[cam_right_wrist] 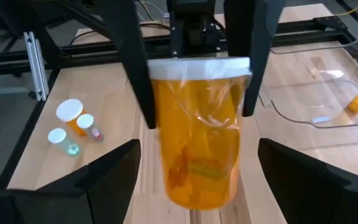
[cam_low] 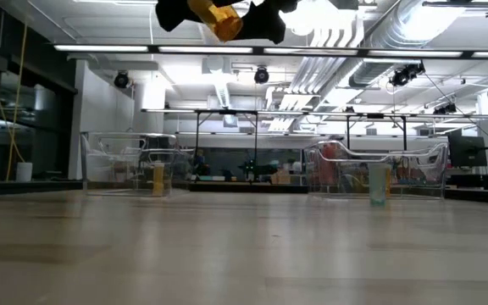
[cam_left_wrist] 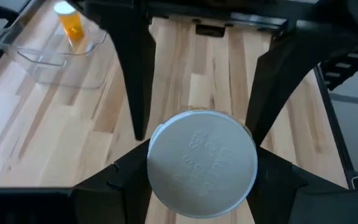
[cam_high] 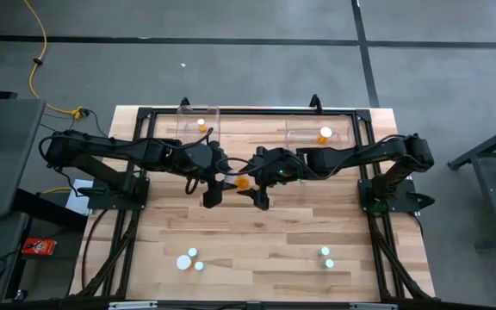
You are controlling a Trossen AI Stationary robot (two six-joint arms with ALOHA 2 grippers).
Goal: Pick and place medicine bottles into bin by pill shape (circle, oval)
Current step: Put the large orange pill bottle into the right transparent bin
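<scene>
Table: a pale wooden plank table (cam_high: pixel 265 228) fills the middle of the high view, with a black metal frame (cam_high: pixel 248 111) along its far edge.

Left arm: it reaches in from the table's left to the centre. The left gripper (cam_left_wrist: pixel 202 177) is clamped on the held bottle, its fingers pressing the sides of the white cap.

Right arm: it reaches in from the table's right and meets the left arm at the centre. The right gripper (cam_right_wrist: pixel 197 155) is spread wide, one finger on each side of the bottle's body and neither touching it.

Left bin: a clear plastic bin (cam_high: pixel 182 110) stands at the far edge, left of centre. One amber bottle with a white cap (cam_high: pixel 201 127) is inside.

Right bin: a second clear plastic bin (cam_high: pixel 293 136) stands at the far edge, right of centre. It also holds one amber white-capped bottle (cam_high: pixel 325 133).

Held bottle: an amber cylindrical medicine bottle with a round white cap (cam_high: pixel 243 182) hangs between the two grippers over the table's centre. The low view shows it well above the tabletop. Pills lie inside; their shape cannot be told.

Front-left bottles: three small white-capped bottles (cam_high: pixel 191 259) sit close together near the front edge.

Front-right bottles: two small pale-capped bottles (cam_high: pixel 326 257) sit side by side near the front edge, well apart from the other group.
</scene>
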